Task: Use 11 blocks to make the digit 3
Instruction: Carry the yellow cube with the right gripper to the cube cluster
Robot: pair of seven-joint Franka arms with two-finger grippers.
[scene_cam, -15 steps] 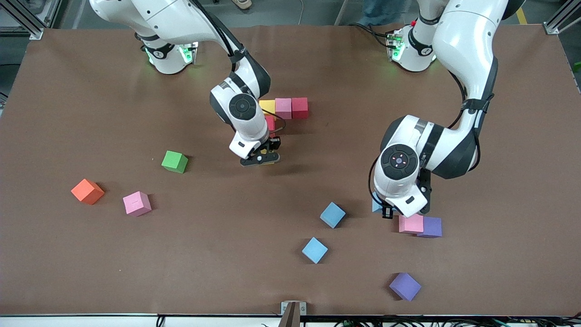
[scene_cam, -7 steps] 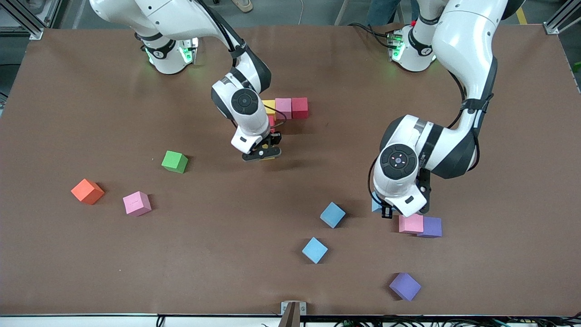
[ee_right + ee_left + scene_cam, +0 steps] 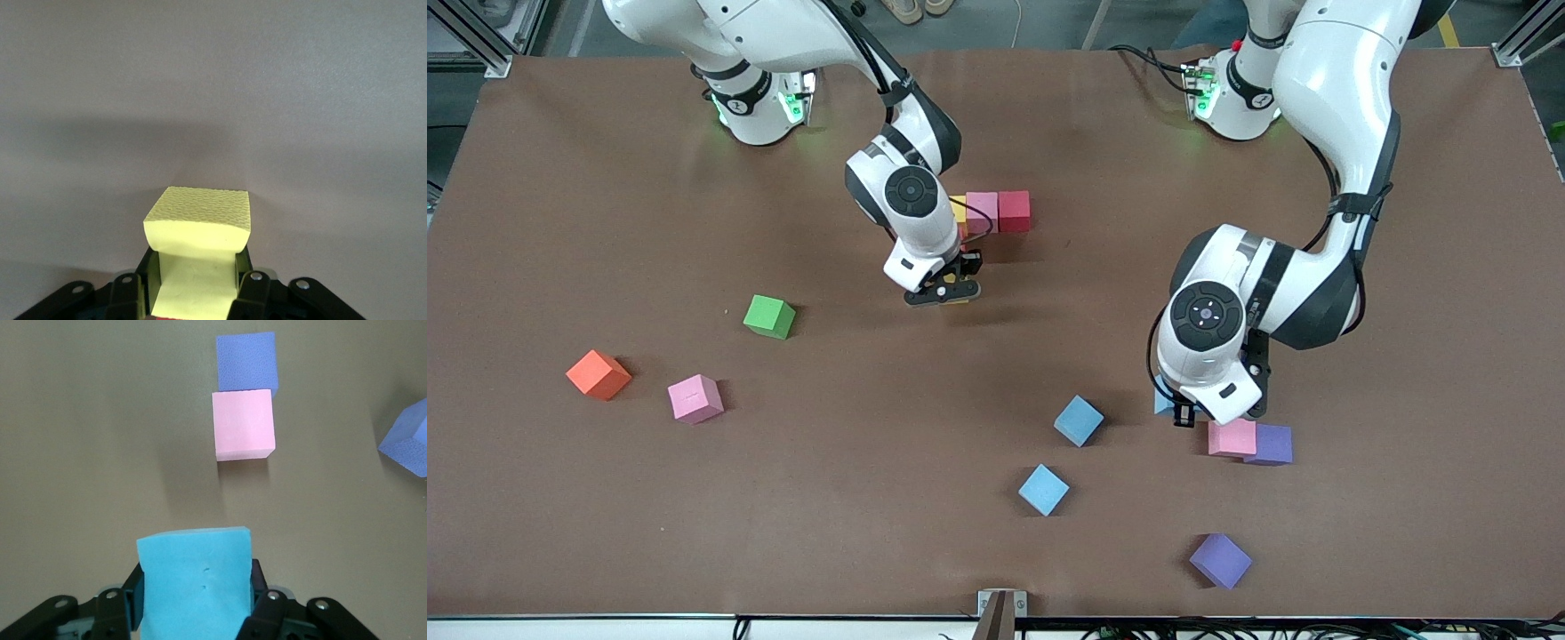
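A row of three touching blocks, yellow (image 3: 958,208), pink (image 3: 982,212) and red (image 3: 1014,211), lies mid-table near the bases. My right gripper (image 3: 943,293) (image 3: 198,275) is shut on a yellow block (image 3: 198,230), over bare mat beside the row's yellow end. My left gripper (image 3: 1181,411) (image 3: 195,590) is shut on a light blue block (image 3: 195,580), beside a touching pink (image 3: 1232,437) (image 3: 243,425) and purple (image 3: 1272,444) (image 3: 246,361) pair. Loose blocks: green (image 3: 769,316), pink (image 3: 695,397), two light blue (image 3: 1079,420) (image 3: 1043,489), purple (image 3: 1220,560) (image 3: 408,447).
An orange cube (image 3: 598,374) sits toward the right arm's end of the brown mat (image 3: 871,498), beside the loose pink block. A small metal bracket (image 3: 1001,604) stands at the table edge nearest the camera.
My right gripper has carried the yellow block a short way toward the row of three. The left arm has not moved.
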